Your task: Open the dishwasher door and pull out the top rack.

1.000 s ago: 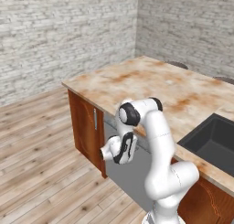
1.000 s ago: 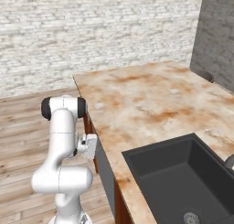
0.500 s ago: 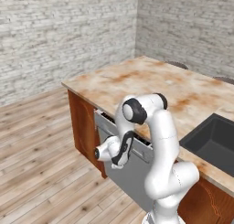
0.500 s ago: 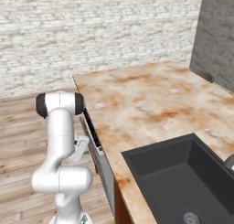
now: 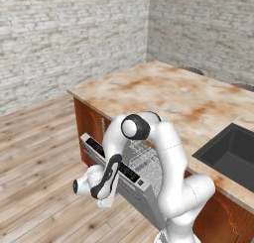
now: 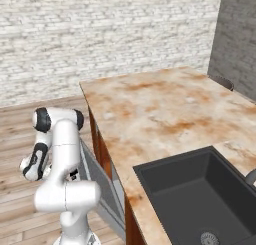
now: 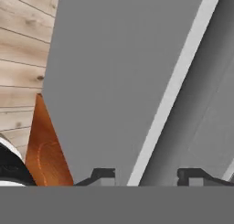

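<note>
Your gripper [image 7: 145, 175] sits low in front of the counter, pressed up against the dishwasher door [image 5: 130, 180]. Its two fingertips [image 7: 103, 175] straddle the long pale handle bar [image 7: 176, 90], one on each side, spread fairly wide; you cannot tell whether they actually pinch the bar. That straddle looks meant for hauling the door outward.

The door leans out partway, its top edge with the black control strip [image 5: 119, 162] tipped toward the gripper, hinged at the bottom. Its long axis runs level along the counter front, matching the bar.

Just behind the door, beyond the gripper, the wire rack [image 5: 146, 155] shows inside the opening, not yet pulled out.
</note>
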Controlling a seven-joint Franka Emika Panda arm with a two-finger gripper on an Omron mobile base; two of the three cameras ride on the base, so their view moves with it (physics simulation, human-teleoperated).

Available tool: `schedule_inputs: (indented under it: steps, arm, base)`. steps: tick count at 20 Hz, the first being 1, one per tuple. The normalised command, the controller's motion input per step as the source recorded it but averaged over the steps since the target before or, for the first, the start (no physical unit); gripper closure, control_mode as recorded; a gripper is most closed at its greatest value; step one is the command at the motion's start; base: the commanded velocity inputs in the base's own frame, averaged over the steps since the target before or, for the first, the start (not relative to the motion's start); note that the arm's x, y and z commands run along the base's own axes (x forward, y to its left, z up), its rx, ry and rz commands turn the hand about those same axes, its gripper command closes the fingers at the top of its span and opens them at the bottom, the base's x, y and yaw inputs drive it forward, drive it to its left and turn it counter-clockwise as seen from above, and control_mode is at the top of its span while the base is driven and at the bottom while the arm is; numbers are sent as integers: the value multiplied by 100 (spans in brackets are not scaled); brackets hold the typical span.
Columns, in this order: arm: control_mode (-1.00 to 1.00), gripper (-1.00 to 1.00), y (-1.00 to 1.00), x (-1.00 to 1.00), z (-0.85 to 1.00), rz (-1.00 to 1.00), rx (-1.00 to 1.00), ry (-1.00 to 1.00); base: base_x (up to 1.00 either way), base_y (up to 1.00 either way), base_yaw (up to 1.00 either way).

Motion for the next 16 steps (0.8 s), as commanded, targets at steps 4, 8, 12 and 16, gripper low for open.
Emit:
schedule_inputs:
  steps: [4,8,12,16]
  arm:
    - [-100,100,100,-56,-100,3,23,40]
    - [-100,100,87,-35,-91,3,25,34]
    - [-100,100,36,-18,-29,2,21,24]
    - [-100,100,0,-22,59,0,8,8]
  base:
    - [0,0,0]
    - [0,0,0]
    - [0,0,0]
    - [0,0,0]
